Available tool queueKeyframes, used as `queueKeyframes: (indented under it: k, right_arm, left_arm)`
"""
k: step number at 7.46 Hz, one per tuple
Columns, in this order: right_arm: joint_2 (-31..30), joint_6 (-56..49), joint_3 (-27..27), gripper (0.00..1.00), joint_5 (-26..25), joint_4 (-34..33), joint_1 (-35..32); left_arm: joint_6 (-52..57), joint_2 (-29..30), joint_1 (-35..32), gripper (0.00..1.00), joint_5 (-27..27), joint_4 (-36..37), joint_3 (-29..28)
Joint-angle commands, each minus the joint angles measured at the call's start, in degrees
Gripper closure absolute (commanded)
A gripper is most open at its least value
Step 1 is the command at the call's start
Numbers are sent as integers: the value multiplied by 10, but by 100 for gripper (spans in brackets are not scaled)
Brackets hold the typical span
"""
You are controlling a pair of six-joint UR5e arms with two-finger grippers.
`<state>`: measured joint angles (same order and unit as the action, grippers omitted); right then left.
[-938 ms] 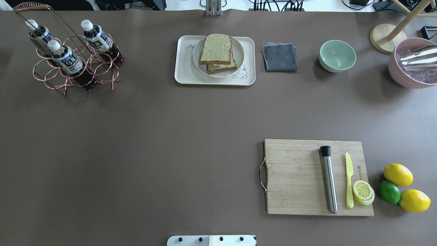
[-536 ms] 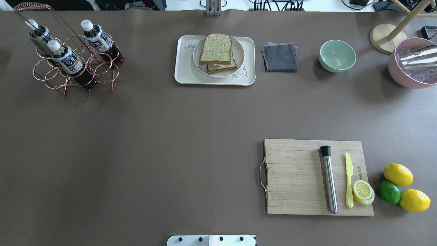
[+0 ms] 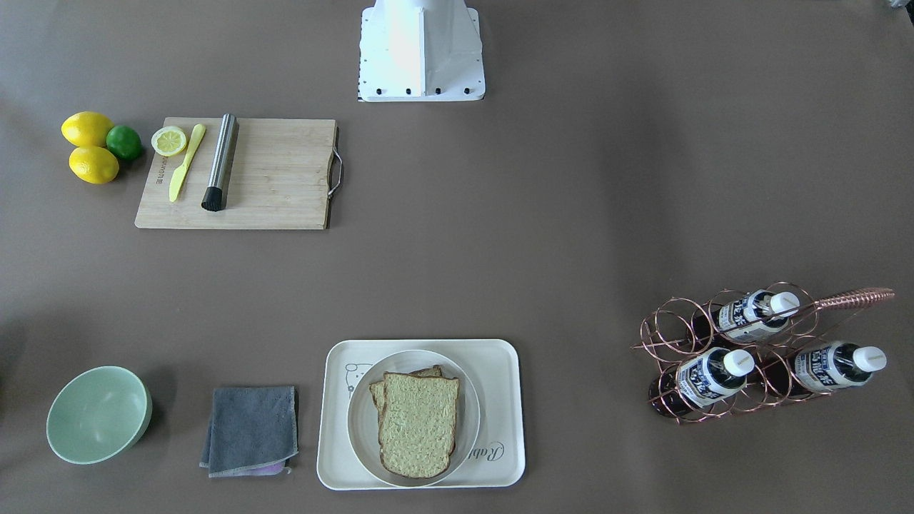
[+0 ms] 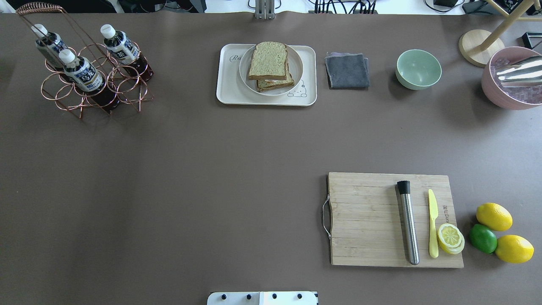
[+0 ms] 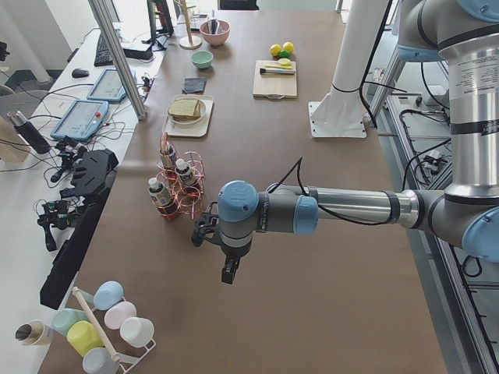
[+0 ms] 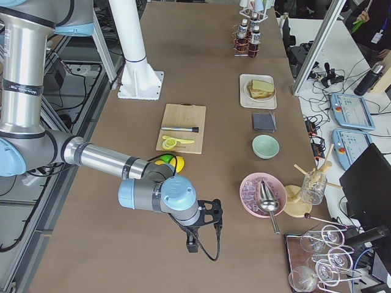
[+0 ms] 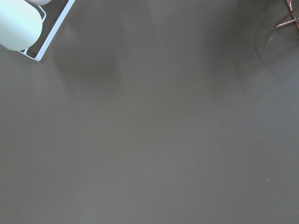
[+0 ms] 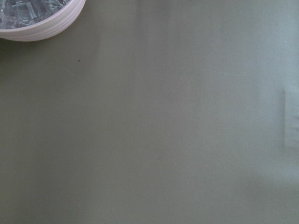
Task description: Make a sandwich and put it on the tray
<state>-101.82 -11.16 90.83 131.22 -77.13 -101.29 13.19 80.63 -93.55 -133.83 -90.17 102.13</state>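
Brown table (image 4: 169,169): tan bread sandwich (image 4: 268,61) stacked on round white plate (image 4: 296,63) in cream rectangular tray (image 4: 226,91); left gripper (image 5: 227,274), right gripper (image 6: 191,246) to be held clear, finger spread cannot be told

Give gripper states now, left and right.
Left gripper: cannot tell, seen only in a side view.
Right gripper: cannot tell, seen only in a side view.

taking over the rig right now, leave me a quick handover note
Left claw: over the table at its left end, nothing seen in it; open or shut, cannot tell.
Right claw: over the table's right end, nothing seen in it; same doubt.
Sandwich: stacked on the plate, which sits on the tray; top slice askew.
Done: sandwich made and on the tray.
Left: likely nothing.
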Motion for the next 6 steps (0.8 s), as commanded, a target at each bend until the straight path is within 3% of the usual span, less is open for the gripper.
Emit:
queueKeyframes:
  k: [1, 2, 3, 6]
  right_arm:
    - [24, 3, 48, 0, -26, -130, 9]
    - [54, 4, 84, 0, -26, -225, 19]
    - [65, 16, 112, 0, -23, -275, 33]
    - [65, 82, 116, 0, -8, -274, 67]
  left_arm:
    - [-1, -21, 0, 1, -1, 2, 2]
    - [-1, -22, 0, 1, -1, 2, 2]
    - [-1, -30, 1, 1, -1, 2, 1]
    - [2, -32, 2, 1, -1, -4, -39]
